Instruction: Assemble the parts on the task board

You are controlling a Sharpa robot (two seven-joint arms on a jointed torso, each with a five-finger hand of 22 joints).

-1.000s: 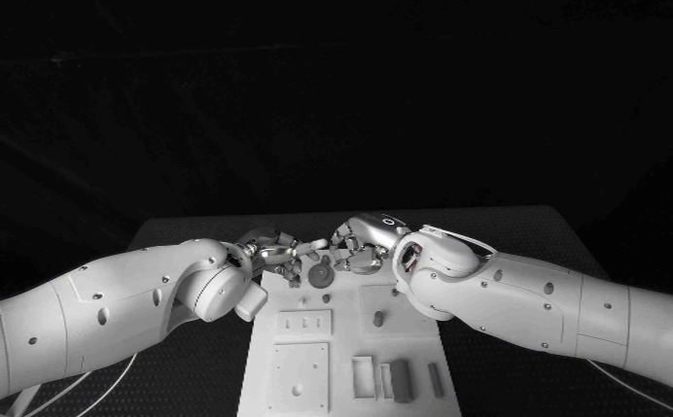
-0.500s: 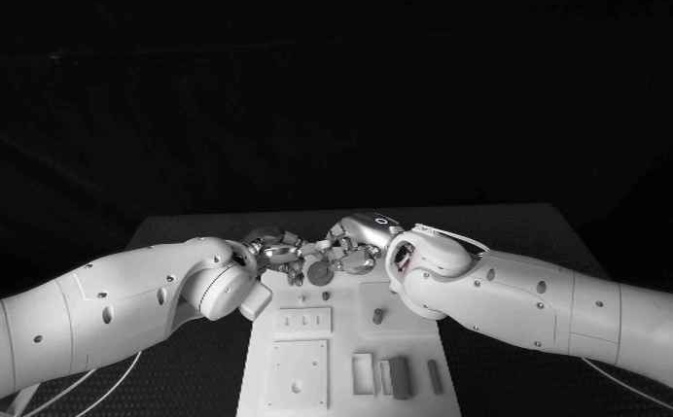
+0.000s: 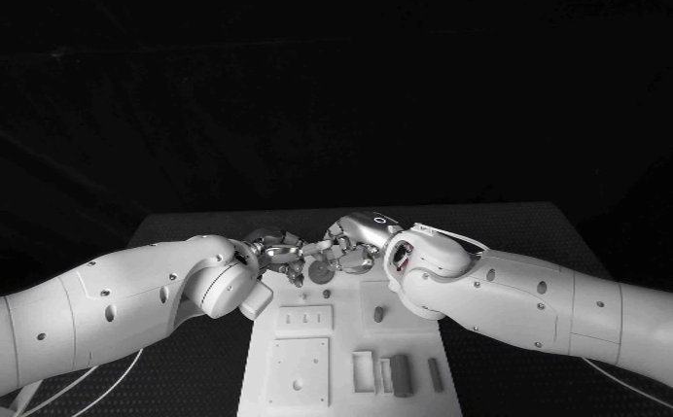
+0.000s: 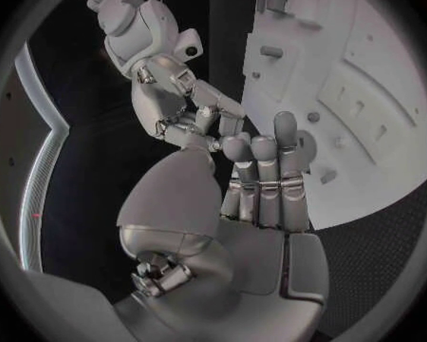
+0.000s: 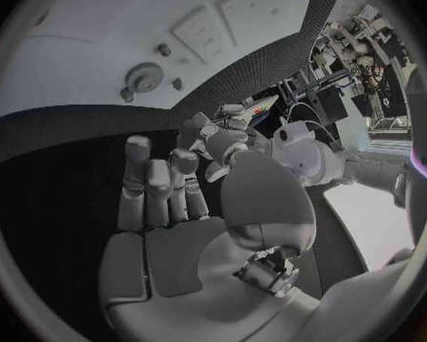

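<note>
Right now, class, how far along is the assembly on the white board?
Done: nothing plainly assembled; the round toothed grey gear lies on the white task board, whether seated I cannot tell. In hand: nothing; the silver left hand and right hand hover near it, fingers partly curled. Left: the dark grey bar and other loose pieces at the board's near end.

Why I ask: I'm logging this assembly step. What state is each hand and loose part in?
left hand, fingers partly curled, palm bare, holds nothing
right hand, fingers partly curled, palm bare, holds nothing
gear, lying flat on the task board, untouched
grey bar, lying at the board's near end, untouched
</note>
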